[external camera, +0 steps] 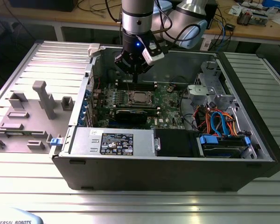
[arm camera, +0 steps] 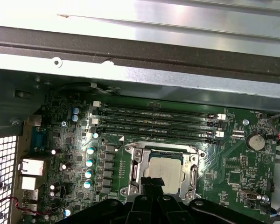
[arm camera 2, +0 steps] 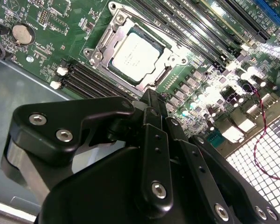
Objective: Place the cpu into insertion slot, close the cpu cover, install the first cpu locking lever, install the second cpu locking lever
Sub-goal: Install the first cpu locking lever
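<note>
The cpu (arm camera 2: 133, 53) sits in the insertion slot (arm camera 2: 160, 75), cpu cover (arm camera 2: 104, 41) down. My gripper (arm camera 2: 149, 95), pressed together and empty, hangs beside it. I cannot tell whether the locking levers (arm camera 2: 145, 24) are latched.

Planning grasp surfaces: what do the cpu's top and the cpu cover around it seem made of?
The cpu: matte silvery-grey metal, judging by its even, dull sheen. The cpu cover: thin, brighter sheet metal, probably steel, with glinting stamped edges.

bright glare on motherboard (arm camera 2: 245, 77), dim case
</note>
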Available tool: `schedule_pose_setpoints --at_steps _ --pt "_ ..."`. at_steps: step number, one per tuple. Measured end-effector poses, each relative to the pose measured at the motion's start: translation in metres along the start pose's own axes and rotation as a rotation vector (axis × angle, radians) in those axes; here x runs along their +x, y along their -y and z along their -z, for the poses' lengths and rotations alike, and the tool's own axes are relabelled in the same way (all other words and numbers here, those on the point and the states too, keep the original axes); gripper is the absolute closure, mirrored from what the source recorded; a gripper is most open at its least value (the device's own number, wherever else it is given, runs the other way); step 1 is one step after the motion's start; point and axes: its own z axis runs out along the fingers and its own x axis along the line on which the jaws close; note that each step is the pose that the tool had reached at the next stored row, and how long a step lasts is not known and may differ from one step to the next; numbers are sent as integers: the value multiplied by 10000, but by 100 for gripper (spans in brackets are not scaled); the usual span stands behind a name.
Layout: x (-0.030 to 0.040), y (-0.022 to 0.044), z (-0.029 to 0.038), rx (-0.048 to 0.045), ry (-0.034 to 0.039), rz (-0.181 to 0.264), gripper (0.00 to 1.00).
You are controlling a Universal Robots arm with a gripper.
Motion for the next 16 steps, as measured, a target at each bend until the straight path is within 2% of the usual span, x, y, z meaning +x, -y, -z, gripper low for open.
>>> schedule_pose_setpoints --at_steps 16 --pt "77 -8 1 0 0 -1 89"
